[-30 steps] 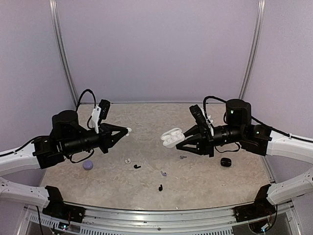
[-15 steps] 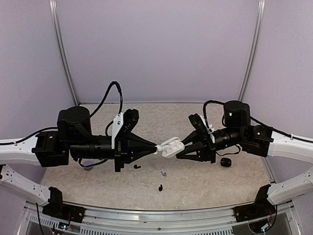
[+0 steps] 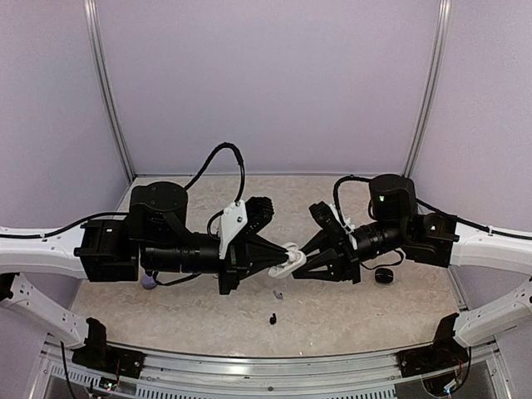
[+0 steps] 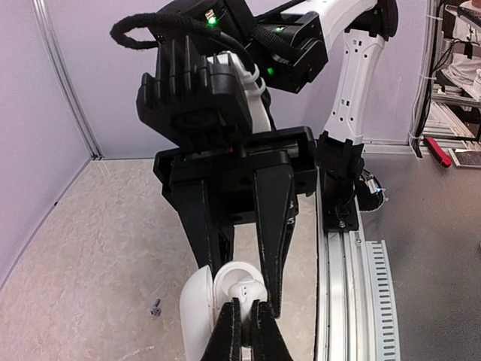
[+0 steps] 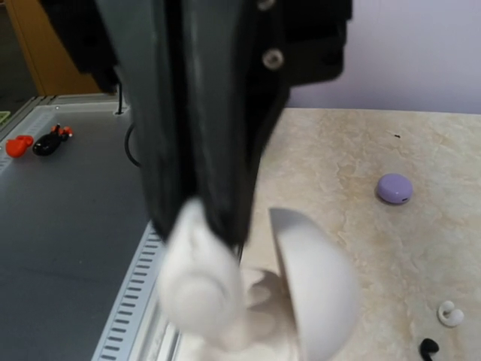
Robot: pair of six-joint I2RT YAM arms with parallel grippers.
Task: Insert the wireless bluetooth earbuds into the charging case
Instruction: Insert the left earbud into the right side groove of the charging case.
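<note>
At the mouth of the open white case [image 4: 197,310], held in the air above the surface [image 3: 349,316], could go wrong in several ways. Could wedge the white earbud [image 5: 194,284] crooked on the case's rim if pushed in off line with its socket. Could drop it to the surface below the case if released before seated; cannot tell yet whether seated. Could twist the case in its grip, or knock the lid, if pressed hard. Pinching fully shut with the left hand [image 4: 240,331] on that earbud, tips just inside the case. Clamping the case by its two sides with the right hand [image 4: 243,286], narrowly apart, lid hinged back. Leaves a lavender earbud [image 3: 278,294] and a black earbud [image 3: 273,317] loose on the surface below the case, a purple case [image 5: 394,188] well to the left of it, a black case [image 3: 383,275] to the right.
</note>
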